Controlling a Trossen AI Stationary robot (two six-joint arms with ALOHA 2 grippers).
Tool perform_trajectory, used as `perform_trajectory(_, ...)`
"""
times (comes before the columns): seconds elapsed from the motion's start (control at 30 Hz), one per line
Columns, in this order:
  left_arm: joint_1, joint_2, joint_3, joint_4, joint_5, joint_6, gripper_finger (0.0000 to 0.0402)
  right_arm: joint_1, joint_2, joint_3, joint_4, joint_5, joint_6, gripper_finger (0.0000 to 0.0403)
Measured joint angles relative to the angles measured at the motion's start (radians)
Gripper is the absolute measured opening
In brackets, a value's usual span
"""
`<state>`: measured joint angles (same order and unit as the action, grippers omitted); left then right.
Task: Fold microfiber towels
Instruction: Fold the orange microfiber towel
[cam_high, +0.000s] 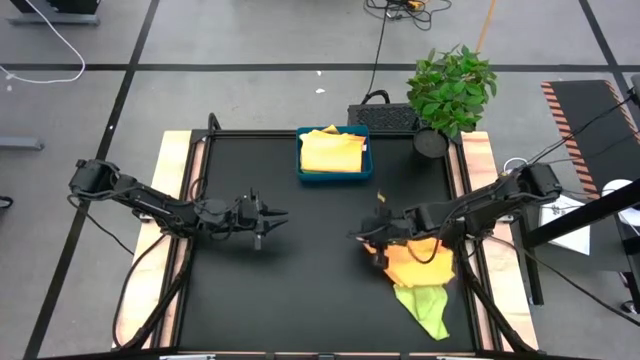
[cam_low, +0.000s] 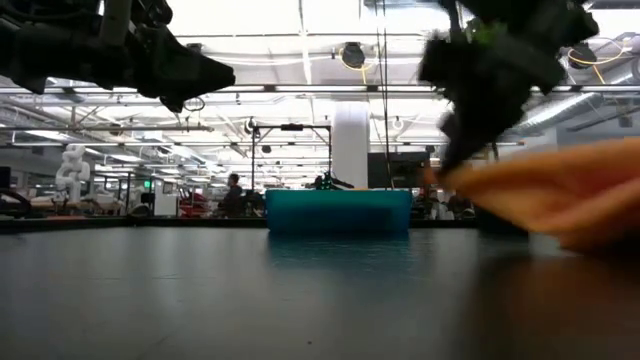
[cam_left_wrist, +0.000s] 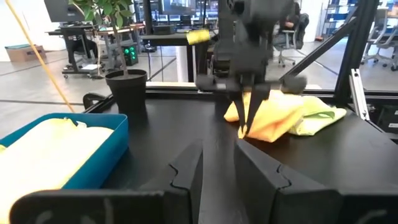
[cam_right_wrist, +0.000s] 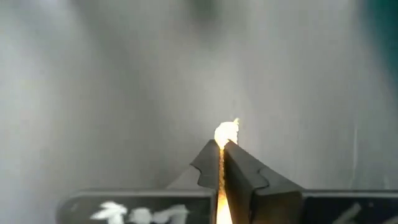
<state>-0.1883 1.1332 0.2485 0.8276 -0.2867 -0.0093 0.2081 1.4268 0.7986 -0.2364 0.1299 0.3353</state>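
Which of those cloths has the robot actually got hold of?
The orange-yellow towel, pinched at its edge by the right pincer. The lime green one lies beneath it; the pale yellow ones sit in the tray.

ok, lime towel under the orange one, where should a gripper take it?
The lime towel pokes out from under the orange towel as a free pointed corner toward the table's near edge. Pinch that corner, coming from the near side; the rest is covered. The right gripper is shut on the orange towel's edge.
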Motion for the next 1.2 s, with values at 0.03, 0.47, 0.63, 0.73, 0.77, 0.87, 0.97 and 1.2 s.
perform_trajectory(0.03,0.000,0.000,0.000,0.000,0.003,0.000,0.0090,-0.007,-0.017,0.003,0.052,-0.002,-0.036,0.0003)
perform_trajectory(0.47,-0.016,0.238,0.188,0.047,0.059,0.086,0.0090,-0.090,-0.074,0.006,0.562,-0.159,-0.352,0.0001)
perform_trajectory(0.63,-0.015,0.369,0.317,0.054,0.047,0.147,0.0090,-0.092,-0.064,0.006,0.563,-0.161,-0.354,0.0001)
perform_trajectory(0.73,-0.014,0.432,0.377,0.050,0.036,0.193,0.0090,-0.089,-0.057,0.006,0.564,-0.161,-0.349,0.0001)
perform_trajectory(0.77,-0.014,0.448,0.394,0.050,0.021,0.204,0.0090,-0.088,-0.055,0.006,0.562,-0.161,-0.349,0.0000)
perform_trajectory(0.87,-0.013,0.488,0.431,0.050,-0.003,0.234,0.0090,-0.087,-0.043,0.006,0.564,-0.163,-0.348,0.0000)
perform_trajectory(0.97,-0.013,0.514,0.448,0.039,-0.003,0.244,0.0090,-0.087,-0.042,0.006,0.547,-0.163,-0.348,0.0000)
perform_trajectory(1.2,-0.013,0.517,0.448,0.011,-0.003,0.245,0.0090,-0.087,-0.042,0.005,0.547,-0.163,-0.350,0.0000)
